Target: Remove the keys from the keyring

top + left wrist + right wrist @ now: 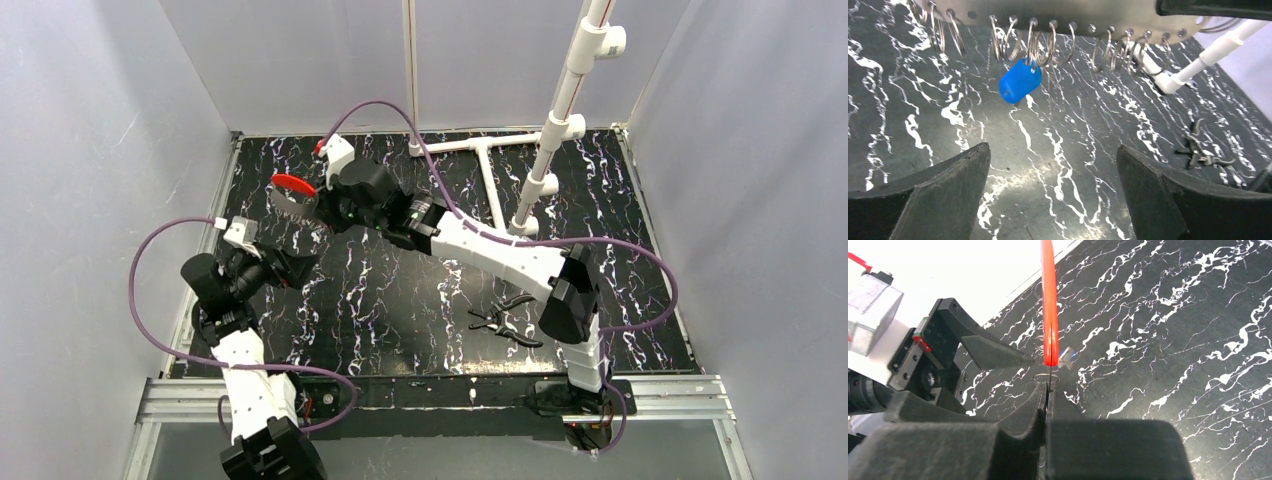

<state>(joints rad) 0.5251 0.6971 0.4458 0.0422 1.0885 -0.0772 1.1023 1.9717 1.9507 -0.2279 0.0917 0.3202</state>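
My right gripper (1048, 387) is shut on the edge of a thin silvery metal strip (292, 210) that carries the red keyring (1049, 305), held above the table at the back left (293, 183). In the left wrist view the strip (1048, 15) runs along the top with several wire rings hanging from its holes. A blue-headed key (1019, 82) hangs among them, and it also shows in the right wrist view (1066, 356). My left gripper (1053, 150) is open and empty, just below and in front of the strip (295, 262). One of its fingers (998, 354) points at the keyring.
Black-handled pliers (505, 320) lie on the black marbled table (400, 300) near the right arm's base, and also show in the left wrist view (1200, 150). A white pipe frame (545, 160) stands at the back. Grey walls close in the sides.
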